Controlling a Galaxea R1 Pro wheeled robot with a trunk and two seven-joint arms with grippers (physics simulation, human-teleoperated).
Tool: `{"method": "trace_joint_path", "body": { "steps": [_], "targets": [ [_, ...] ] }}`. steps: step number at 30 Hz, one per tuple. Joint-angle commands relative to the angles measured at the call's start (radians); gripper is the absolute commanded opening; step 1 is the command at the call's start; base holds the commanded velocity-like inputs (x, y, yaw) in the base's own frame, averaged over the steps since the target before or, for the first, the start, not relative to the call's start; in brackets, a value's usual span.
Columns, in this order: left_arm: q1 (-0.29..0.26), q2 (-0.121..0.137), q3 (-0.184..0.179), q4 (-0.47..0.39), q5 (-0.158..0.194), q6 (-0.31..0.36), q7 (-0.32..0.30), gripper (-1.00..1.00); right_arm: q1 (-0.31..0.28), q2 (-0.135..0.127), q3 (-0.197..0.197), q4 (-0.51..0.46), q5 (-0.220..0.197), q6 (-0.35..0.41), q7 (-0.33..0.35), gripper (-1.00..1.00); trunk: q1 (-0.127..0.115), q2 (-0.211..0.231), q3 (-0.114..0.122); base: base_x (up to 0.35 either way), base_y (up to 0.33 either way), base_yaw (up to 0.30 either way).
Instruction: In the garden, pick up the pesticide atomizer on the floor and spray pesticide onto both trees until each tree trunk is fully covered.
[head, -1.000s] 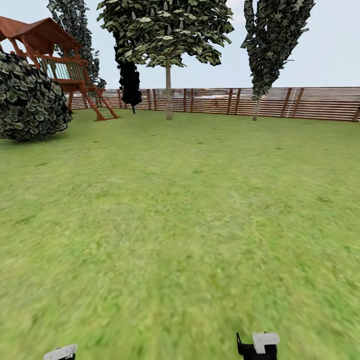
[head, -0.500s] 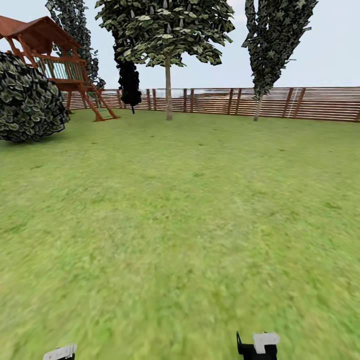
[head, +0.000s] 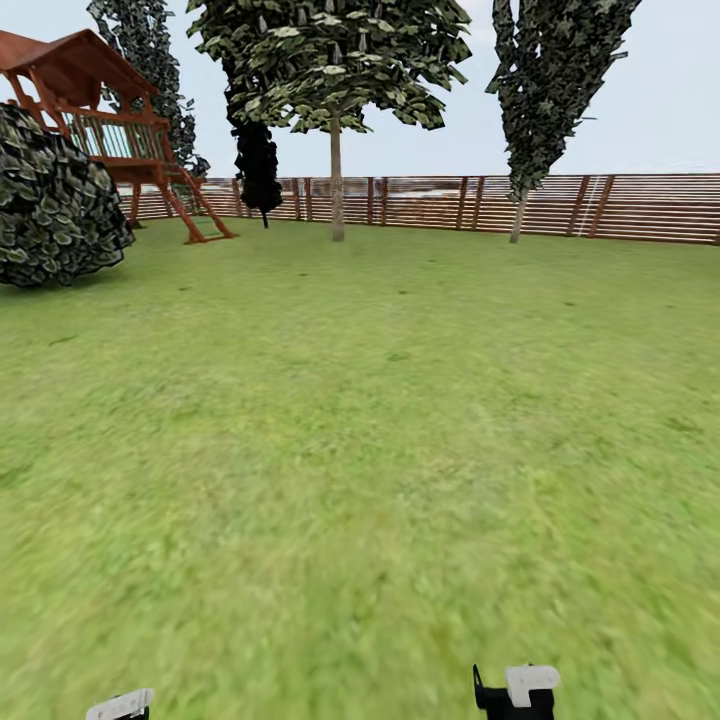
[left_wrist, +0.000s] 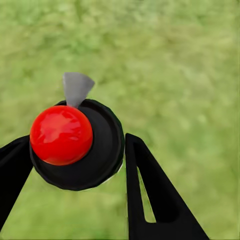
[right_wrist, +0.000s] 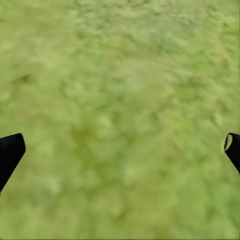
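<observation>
Facing across the wide green lawn (head: 380, 420) of the garden, the head view takes in open grass bounded at the far side by a brown horizontal-slat wooden fence (head: 620, 208).

Count of items at the far edge: 1 tall tree with a bare grey-tan trunk (head: 337, 180) and a blocky mottled-green crown; 1 narrow tree with a dark mottled crown (head: 548, 90) to its right; 1 near-black cypress (head: 257, 165) to its left; 1 red-brown wooden play tower (head: 110, 120); 1 round dark shrub (head: 55, 200) at the left edge. Nothing stands on the middle stretch of grass between the robot and the trees.

Left end effector (left_wrist: 75, 155): closed on the pesticide atomizer (left_wrist: 75, 142), whose round black top with a glossy red spot sits between the 2 black fingers (left_wrist: 150, 195), a grey nozzle projecting from it.

Right end effector (right_wrist: 120, 150): open, fingers spread wide, grass beneath.
</observation>
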Motion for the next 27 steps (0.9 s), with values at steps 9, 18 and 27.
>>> {"method": "trace_joint_path", "body": {
  "steps": [9, 18, 27],
  "targets": [
    [-0.001, 0.0, 0.009, 0.0, -0.009, -0.004, -0.005, -1.0, 0.0, 0.0, 0.009, 0.001, -0.007, -0.002, -0.003, 1.0, 0.0, 0.0, -0.001, 0.339, 0.0, 0.0],
    [-0.001, 0.0, 0.009, 0.0, -0.009, -0.004, -0.005, -1.0, 0.0, 0.0, 0.009, 0.001, -0.007, -0.002, -0.003, 1.0, 0.0, 0.0, -0.001, 0.338, 0.0, 0.0],
    [-0.001, -0.001, 0.009, 0.001, -0.009, -0.004, -0.005, -1.0, 0.0, 0.0, 0.009, 0.0, -0.007, -0.002, -0.003, 1.0, 0.0, 0.0, -0.001, 0.338, 0.0, 0.0]
  ]
}}
